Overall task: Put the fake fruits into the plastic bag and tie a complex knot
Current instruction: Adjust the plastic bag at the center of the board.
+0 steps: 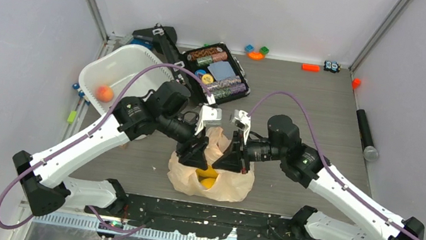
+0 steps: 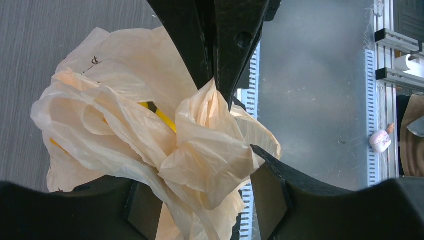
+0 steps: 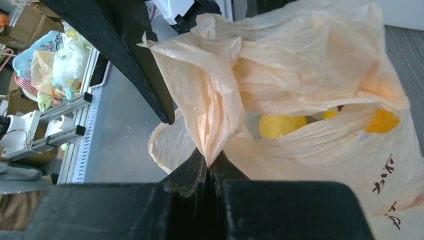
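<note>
The pale peach plastic bag (image 1: 232, 186) lies crumpled at the table's near middle, between both arms. Yellow fake fruits (image 1: 208, 177) show through its mouth, and two of them (image 3: 282, 125) appear in the right wrist view. My right gripper (image 3: 209, 161) is shut on a gathered twist of the bag's plastic (image 3: 210, 115). My left gripper (image 2: 195, 195) stands open, with a bunched fold of the bag (image 2: 210, 150) lying loose between its fingers (image 2: 280, 190). Another small orange fruit (image 1: 103, 93) sits in the white tub.
The white tub (image 1: 95, 70) stands at the back left. Behind the bag is a black case of chips (image 1: 217, 73). Small toy blocks (image 1: 256, 52) and an orange piece (image 1: 311, 67) lie along the back edge. A black cylinder (image 1: 366, 135) lies at the right.
</note>
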Motion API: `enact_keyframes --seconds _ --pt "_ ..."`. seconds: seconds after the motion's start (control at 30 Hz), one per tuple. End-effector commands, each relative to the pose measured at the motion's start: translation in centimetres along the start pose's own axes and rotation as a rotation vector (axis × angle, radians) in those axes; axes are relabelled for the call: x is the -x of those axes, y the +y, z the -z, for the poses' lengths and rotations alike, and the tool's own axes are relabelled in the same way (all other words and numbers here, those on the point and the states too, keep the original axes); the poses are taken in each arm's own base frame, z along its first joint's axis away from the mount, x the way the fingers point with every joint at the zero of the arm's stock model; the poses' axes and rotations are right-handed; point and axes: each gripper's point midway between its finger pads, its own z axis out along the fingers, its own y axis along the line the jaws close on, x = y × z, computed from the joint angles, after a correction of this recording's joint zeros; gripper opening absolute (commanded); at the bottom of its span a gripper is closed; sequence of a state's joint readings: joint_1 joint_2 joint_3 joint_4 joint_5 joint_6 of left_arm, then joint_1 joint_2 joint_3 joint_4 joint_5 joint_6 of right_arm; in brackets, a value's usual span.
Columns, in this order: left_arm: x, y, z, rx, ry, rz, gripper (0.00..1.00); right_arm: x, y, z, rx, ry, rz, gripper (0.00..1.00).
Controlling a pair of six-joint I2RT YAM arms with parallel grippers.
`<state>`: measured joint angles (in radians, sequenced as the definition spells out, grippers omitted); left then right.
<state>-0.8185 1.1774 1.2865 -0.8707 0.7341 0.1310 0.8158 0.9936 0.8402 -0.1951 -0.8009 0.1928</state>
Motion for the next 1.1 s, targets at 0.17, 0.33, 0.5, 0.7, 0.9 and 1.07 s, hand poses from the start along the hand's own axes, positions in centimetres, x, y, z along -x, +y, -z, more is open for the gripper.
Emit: enact_keyframes --seconds 0.17,0.33,0.5,0.7,0.9,1.07 --pt "1.8 -0.3 0.3 0.007 -0.059 -0.036 0.48 2.7 1.0 -0.4 0.006 -0.039 0.062 0.05" --pt "1.8 0.1 0.3 0.035 -0.079 -0.049 0.20 2.5 0.8 -0.2 -0.020 -0.039 0.073 0.08" --pt "2.1 0.0 0.6 0.041 -0.108 -0.075 0.00 3.0 1.1 0.8 -0.055 -0.071 0.111 0.36" --pt "1.9 -1.1 0.6 -0.010 -0.126 -0.096 0.00 3.9 0.5 3.5 -0.205 -0.153 0.207 0.69" --pt "2.0 -1.3 0.5 -0.028 -0.127 -0.088 0.00 5.3 2.2 5.3 -0.214 -0.277 0.296 0.74" --pt "2.0 -1.6 0.5 -0.046 -0.129 -0.090 0.00 5.1 2.3 5.8 -0.253 -0.336 0.346 0.74"
